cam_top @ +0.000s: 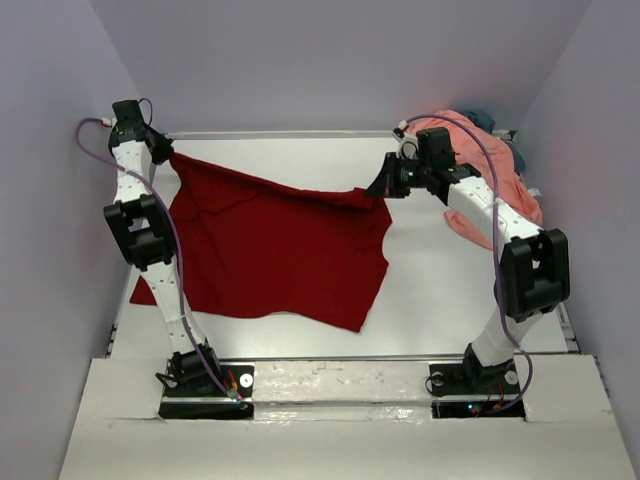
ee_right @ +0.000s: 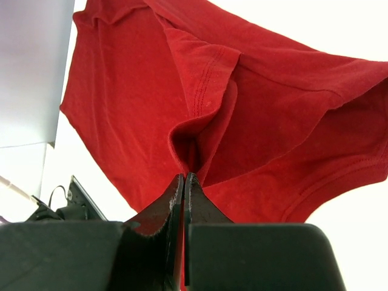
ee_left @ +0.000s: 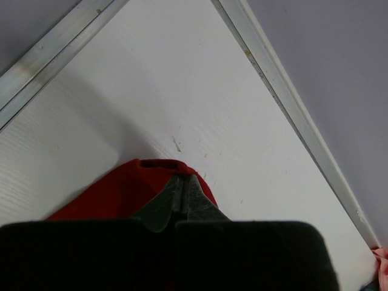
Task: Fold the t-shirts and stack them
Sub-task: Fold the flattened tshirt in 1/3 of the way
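Observation:
The dark red t-shirt (cam_top: 270,250) hangs stretched between both grippers, its far edge lifted and its lower part draped on the table. My left gripper (cam_top: 168,156) is shut on its far left corner, seen as a red fold (ee_left: 145,182) in the left wrist view. My right gripper (cam_top: 380,187) is shut on its far right corner; the right wrist view shows the cloth (ee_right: 200,121) bunched at the closed fingertips (ee_right: 176,188). The salmon pink t-shirt (cam_top: 500,175) lies crumpled at the far right behind the right arm, with the slate blue-grey t-shirt (cam_top: 490,122) partly showing behind it.
The white table (cam_top: 440,280) is boxed by lavender walls on three sides, with a metal rim (ee_left: 285,103) along the far edge. The arm bases (cam_top: 205,385) stand at the near edge.

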Robot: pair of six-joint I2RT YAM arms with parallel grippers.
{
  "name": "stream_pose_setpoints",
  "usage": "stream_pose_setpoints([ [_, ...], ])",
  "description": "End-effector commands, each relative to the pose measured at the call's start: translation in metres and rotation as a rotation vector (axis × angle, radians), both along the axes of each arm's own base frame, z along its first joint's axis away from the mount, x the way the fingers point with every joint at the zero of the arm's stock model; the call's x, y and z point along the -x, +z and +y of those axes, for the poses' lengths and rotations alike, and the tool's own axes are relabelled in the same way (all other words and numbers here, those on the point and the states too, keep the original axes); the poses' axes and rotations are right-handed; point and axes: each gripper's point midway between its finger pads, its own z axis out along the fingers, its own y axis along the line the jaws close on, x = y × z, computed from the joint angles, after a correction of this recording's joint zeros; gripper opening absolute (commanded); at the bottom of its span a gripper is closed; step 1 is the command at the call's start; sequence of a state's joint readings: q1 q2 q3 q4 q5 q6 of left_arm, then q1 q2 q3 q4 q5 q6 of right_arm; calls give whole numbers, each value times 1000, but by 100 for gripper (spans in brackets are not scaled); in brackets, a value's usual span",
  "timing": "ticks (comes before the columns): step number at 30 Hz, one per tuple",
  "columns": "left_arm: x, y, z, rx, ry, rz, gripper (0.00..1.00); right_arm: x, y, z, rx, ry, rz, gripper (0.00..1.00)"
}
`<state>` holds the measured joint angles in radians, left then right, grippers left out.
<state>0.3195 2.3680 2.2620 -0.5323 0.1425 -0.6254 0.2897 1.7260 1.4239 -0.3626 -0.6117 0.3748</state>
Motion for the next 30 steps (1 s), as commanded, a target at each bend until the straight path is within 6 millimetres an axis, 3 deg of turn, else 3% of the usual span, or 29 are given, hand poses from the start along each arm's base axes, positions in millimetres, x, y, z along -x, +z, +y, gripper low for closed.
stream_pose_setpoints([
  [1, 8, 26, 16, -1, 27, -30, 0, 8, 31, 3, -35, 11, -63, 0],
  [19, 28, 21, 12, 0, 25, 26, 0, 32, 20, 8, -28, 36, -13, 0],
  [30, 41, 29, 19, -20, 33, 39, 0, 44, 11, 3, -13, 34, 11, 0],
])
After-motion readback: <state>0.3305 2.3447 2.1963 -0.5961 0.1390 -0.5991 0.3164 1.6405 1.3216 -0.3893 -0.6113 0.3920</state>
